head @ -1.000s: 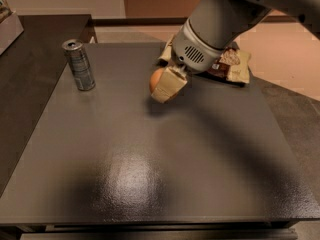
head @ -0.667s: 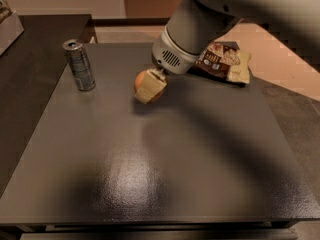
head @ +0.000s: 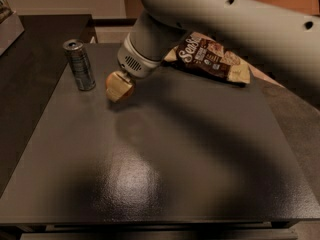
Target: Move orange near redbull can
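The redbull can (head: 80, 65) stands upright at the far left of the dark table (head: 165, 174). The orange (head: 125, 90) is held in my gripper (head: 119, 88), mostly hidden behind a cream fingertip (head: 116, 88). The gripper hangs low over the table, just right of the can with a small gap between them. The grey arm reaches in from the upper right.
A flat dark-and-cream snack bag (head: 212, 58) lies at the back right of the table, partly under the arm. A lighter box edge (head: 9, 26) shows on the far left side surface.
The gripper has carried the orange leftward across the table, from near the snack bag to close beside the can. The can and the bag have not moved.
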`<state>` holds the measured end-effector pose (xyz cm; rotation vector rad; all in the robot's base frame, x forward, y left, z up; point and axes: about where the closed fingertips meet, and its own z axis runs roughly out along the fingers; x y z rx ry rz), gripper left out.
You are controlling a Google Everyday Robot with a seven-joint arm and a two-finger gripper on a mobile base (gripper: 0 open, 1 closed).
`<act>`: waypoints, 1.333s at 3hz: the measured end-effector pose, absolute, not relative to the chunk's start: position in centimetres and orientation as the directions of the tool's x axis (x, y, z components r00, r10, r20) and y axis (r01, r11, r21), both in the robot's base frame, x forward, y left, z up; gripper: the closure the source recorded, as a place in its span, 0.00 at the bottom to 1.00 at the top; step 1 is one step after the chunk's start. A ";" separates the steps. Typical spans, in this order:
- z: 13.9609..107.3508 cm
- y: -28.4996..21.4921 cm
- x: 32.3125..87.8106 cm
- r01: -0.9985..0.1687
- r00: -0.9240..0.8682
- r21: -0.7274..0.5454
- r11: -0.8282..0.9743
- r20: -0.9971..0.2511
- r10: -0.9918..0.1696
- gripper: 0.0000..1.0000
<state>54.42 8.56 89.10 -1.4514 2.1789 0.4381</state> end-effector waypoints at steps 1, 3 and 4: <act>88.7 11.6 55.8 -0.928 -0.309 0.003 0.373 -0.566 -0.764 1.00; 87.3 15.4 57.7 -0.942 -0.284 0.016 0.336 -0.573 -0.769 0.83; 86.3 16.0 58.2 -0.941 -0.287 0.016 0.337 -0.564 -0.775 0.59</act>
